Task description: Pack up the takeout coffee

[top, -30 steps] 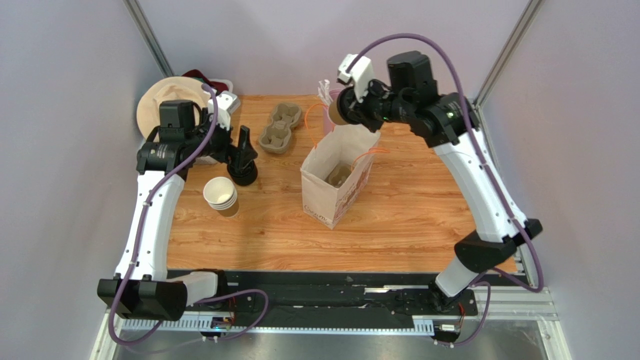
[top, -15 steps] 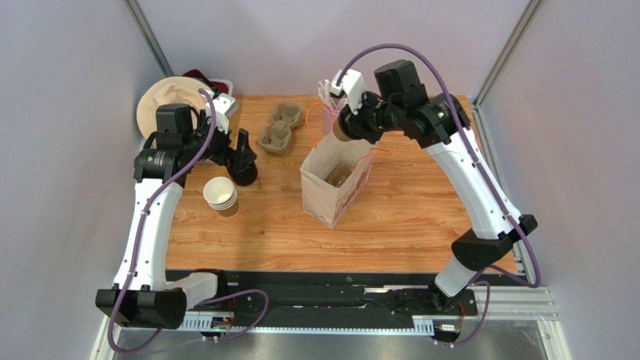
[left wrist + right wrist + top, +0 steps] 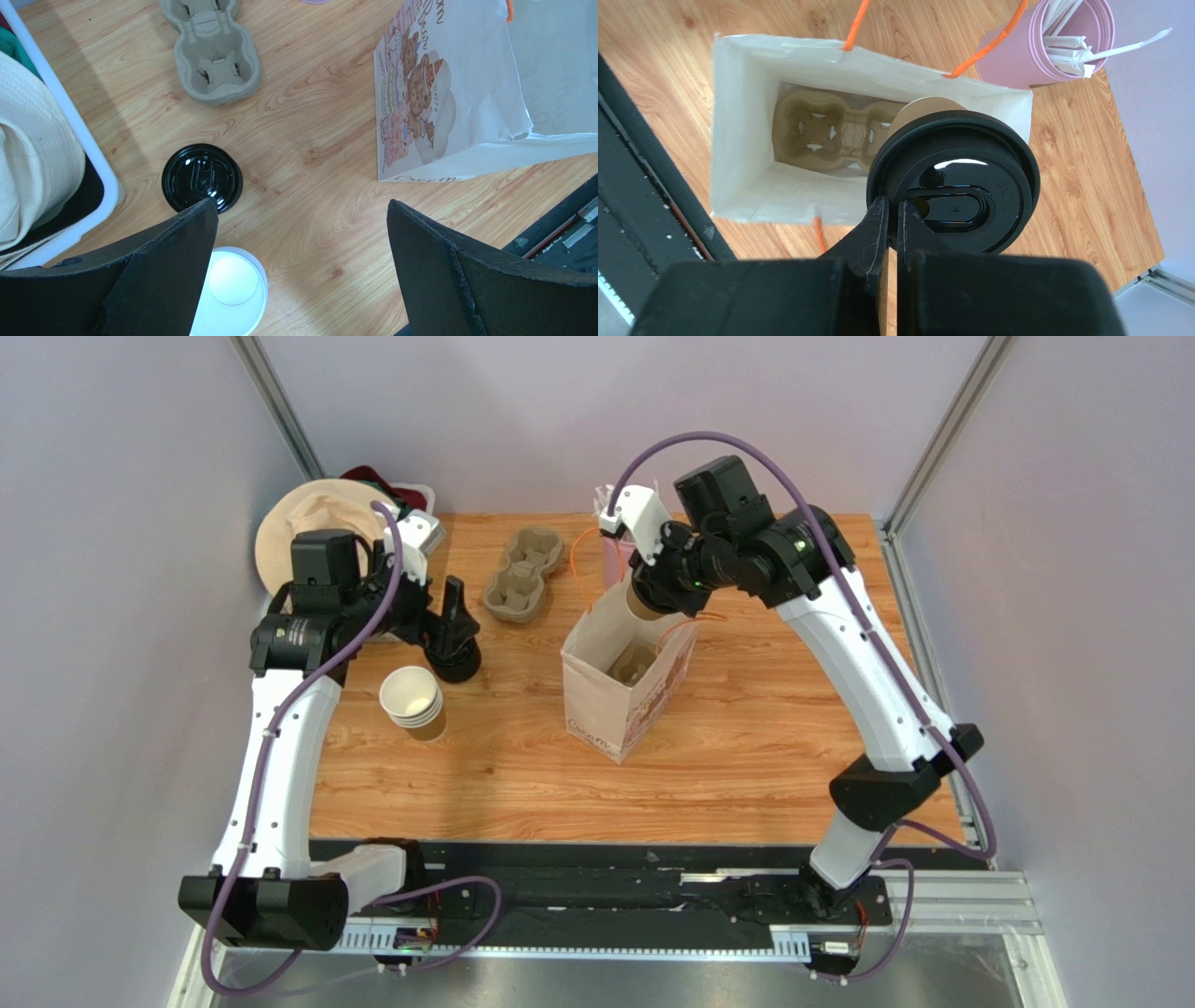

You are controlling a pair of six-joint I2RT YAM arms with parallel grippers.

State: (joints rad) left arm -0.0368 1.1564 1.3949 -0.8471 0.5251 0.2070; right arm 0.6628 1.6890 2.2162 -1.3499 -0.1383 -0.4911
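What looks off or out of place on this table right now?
Nothing is spilled or damaged. One oddity: the right claw pinches the takeout coffee only by the rim of its black lid, above the open paper bag, so it might slip free of the lid.

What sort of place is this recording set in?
Most likely a lab robot cell, staged as a takeout counter: plain grey walls box in a wooden table, and on it stand a paper bag, a cup carrier and a stack of paper cups.
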